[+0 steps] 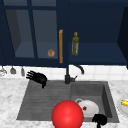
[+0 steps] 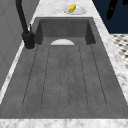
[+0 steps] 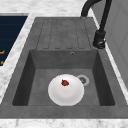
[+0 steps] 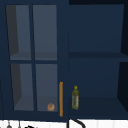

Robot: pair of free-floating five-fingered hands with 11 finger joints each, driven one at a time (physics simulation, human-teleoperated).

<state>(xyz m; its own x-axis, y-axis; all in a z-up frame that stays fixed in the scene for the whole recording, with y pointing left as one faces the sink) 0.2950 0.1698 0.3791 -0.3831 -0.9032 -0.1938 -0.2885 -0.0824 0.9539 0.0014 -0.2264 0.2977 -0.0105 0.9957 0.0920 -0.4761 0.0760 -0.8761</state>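
Two hands: left hand (image 1: pixel 37 77) open-fingered, right hand (image 1: pixel 100 119) by plate (image 1: pixel 87 108).

Soft, even light; blurry renders.

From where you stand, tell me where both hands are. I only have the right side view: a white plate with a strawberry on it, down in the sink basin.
Observer: The left hand hovers over the draining board, left of the faucet, with its fingers straight.
Operator: Now place the right one.
Observer: The right hand is at the basin's front edge, just right of your plate.
Operator: Report anything close to it.
Observer: In the front view a red ball sits left of that hand and overlaps the plate's edge.
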